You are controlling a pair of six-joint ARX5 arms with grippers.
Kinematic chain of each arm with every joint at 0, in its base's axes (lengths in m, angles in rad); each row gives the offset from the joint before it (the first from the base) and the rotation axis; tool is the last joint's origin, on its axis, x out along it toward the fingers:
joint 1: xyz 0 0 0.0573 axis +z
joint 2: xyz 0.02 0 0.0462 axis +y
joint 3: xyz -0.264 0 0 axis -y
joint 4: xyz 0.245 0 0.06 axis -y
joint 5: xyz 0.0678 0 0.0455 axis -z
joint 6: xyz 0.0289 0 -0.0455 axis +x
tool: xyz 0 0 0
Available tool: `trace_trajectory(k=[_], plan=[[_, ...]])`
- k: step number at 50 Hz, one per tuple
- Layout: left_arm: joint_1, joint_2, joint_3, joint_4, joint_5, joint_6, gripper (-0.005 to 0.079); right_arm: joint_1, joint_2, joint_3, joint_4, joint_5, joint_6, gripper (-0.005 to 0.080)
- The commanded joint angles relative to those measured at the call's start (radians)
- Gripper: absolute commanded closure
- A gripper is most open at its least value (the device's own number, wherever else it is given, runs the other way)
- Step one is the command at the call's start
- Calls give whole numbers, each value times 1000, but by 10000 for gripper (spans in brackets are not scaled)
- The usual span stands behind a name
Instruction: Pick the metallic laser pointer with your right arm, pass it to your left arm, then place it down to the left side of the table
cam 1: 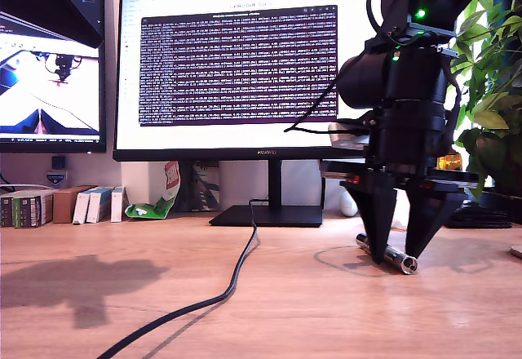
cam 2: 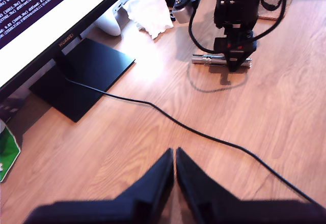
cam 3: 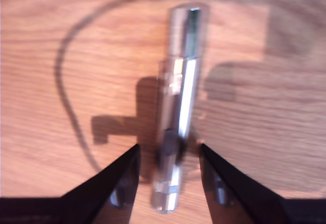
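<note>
Spread black fingertips of my second hand [cam 3: 167, 170] straddle the slim silver metal laser pointer [cam 3: 177, 107] lying on the light-brown wooden counter [cam 1: 310, 310], its long axis running between them, unclamped; my first hand [cam 2: 174, 155], pressed together, waits well apart.

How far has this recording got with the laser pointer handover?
Nothing is finished yet. The slim shiny silver metal laser pointer lies flat on the light-brown wooden table. In hand: my second gripper is down at it, open, its black fingers straddling the barrel. Left: closing, lifting, passing to my first gripper, which is shut and apart from it, then placing.
</note>
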State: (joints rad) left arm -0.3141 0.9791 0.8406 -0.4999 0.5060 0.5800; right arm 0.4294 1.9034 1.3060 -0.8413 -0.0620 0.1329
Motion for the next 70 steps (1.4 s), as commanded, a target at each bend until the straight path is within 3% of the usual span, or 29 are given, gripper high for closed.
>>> trace_trajectory(k=[1,14,20,24,31,37,41,44,51,59,65,70], plan=[[-3,10,1,7,2,5,766,10,31,7,1,1,0,454],[-3,10,1,8,2,5,766,16,31,7,8,-10,-65,768],[-3,10,1,8,2,4,761,16,31,7,29,-10,-88,765],[-3,10,1,9,3,4,708,16,31,14,32,-31,-89,765],[-3,10,1,43,45,-20,604,18,27,55,28,-127,-124,765],[-2,10,1,117,154,-101,579,29,12,112,17,-220,-170,765],[-2,13,1,161,152,-105,573,40,-4,174,-5,-282,-194,765],[-3,24,1,180,132,-59,564,50,-14,233,-35,-329,-199,765],[-13,78,1,183,74,180,497,72,-22,376,-111,-429,-219,765],[-16,162,1,202,14,451,480,94,-22,481,-125,-518,-209,765],[-24,194,1,262,-40,549,419,108,-22,496,-126,-541,-199,765],[-37,195,1,336,-65,700,358,113,-21,496,-134,-541,-192,765]])
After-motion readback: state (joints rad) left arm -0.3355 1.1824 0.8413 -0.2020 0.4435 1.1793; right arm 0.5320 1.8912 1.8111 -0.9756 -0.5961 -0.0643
